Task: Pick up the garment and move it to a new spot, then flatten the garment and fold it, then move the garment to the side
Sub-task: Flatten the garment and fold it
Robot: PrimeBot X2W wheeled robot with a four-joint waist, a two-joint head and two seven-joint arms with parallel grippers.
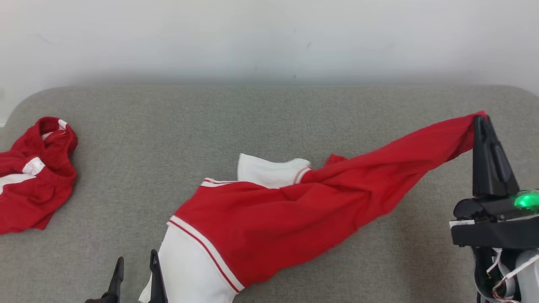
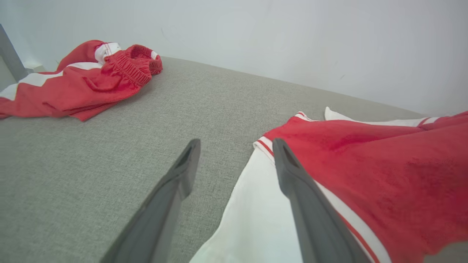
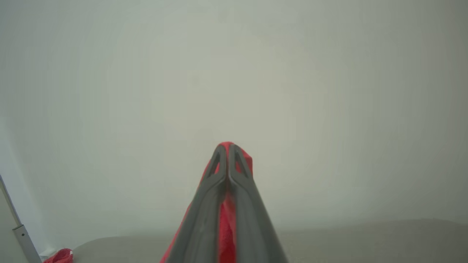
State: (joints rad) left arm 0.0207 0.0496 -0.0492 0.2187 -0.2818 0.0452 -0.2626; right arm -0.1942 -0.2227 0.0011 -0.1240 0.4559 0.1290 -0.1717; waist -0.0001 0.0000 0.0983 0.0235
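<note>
Far right, the right gripper pinches the garment taut. Flattening seems underway; the wide-open left gripper should grab its near edge.

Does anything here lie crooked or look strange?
The red-and-white fabric garment lies twisted on the grey cushioned surface, one red end lifted between the fingers of the right gripper. A crumpled red garment sits far left.

Prob. grey sofa w/ white wall
</note>
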